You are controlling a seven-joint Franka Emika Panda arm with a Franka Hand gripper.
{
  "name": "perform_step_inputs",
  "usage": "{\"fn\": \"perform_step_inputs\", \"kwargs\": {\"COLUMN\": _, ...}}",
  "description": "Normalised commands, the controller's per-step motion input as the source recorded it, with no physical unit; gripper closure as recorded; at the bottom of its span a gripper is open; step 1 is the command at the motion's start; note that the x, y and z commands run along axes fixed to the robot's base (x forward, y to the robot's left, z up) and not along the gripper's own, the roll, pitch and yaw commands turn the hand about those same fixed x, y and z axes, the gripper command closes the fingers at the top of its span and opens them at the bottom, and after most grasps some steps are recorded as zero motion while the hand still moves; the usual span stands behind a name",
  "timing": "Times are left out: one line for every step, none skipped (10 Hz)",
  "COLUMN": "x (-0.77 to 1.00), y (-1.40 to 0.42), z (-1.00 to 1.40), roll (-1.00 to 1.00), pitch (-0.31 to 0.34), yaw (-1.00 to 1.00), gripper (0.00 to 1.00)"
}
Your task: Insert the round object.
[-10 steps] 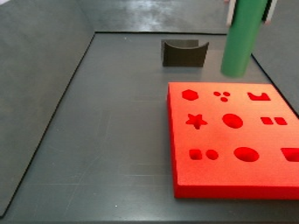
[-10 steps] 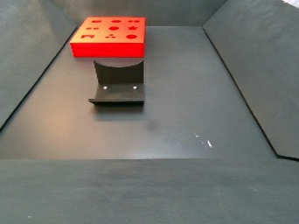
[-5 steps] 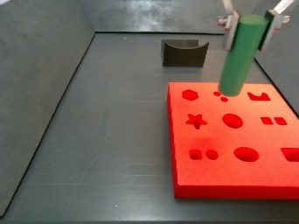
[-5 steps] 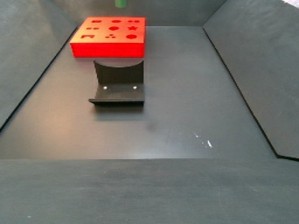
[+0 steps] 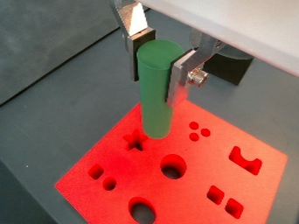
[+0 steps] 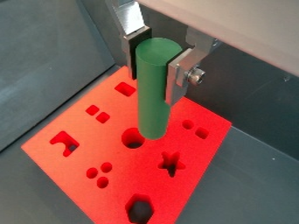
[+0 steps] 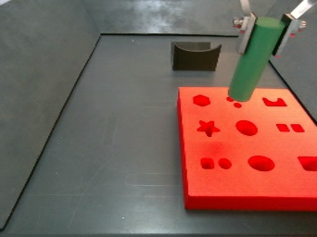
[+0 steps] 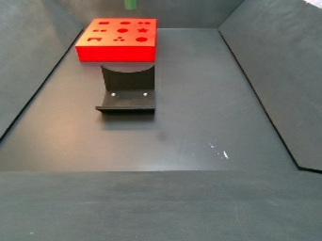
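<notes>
My end effector point(image 5: 160, 59) is clamped on the round object point(image 5: 156, 91) above the red board point(image 5: 176, 166); next I align it over the round hole point(image 5: 173, 165).

Round object point(image 5: 156, 87) smooth matte green; claw point(image 5: 162, 54) fingers point(image 5: 184, 74) bare silver metal; red board point(image 7: 254, 176) matte.

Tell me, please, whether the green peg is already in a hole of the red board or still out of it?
Out. The gripper holds the green peg above the red board; in both wrist views its lower end hangs clear of the holes.
</notes>
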Motion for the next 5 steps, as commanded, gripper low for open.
{"fn": "perform_step_inputs", "kwargs": {"x": 0.04, "y": 0.0, "z": -0.08, "roll": 0.0, "pitch": 0.0, "yaw": 0.0, "gripper": 1.0}}
{"fn": "perform_step_inputs", "kwargs": {"x": 0.51, "y": -0.03, "z": -0.25, "roll": -0.01, "pitch": 0.0, "yaw": -0.12, "gripper": 1.0}}
{"fn": "perform_step_inputs", "kwargs": {"x": 0.93, "y": -0.11, "z": -0.24, "roll": 0.0, "pitch": 0.003, "yaw": -0.15, "gripper": 1.0}}
{"fn": "perform_step_inputs", "kwargs": {"x": 0.95, "y": -0.12, "z": -0.19, "roll": 0.05, "pitch": 0.029, "yaw": -0.11, "gripper": 1.0}}
{"fn": "perform_step_inputs", "kwargs": {"x": 0.93, "y": -0.11, "z": -0.17, "roll": 0.05, "pitch": 0.046, "yaw": -0.11, "gripper": 1.0}}
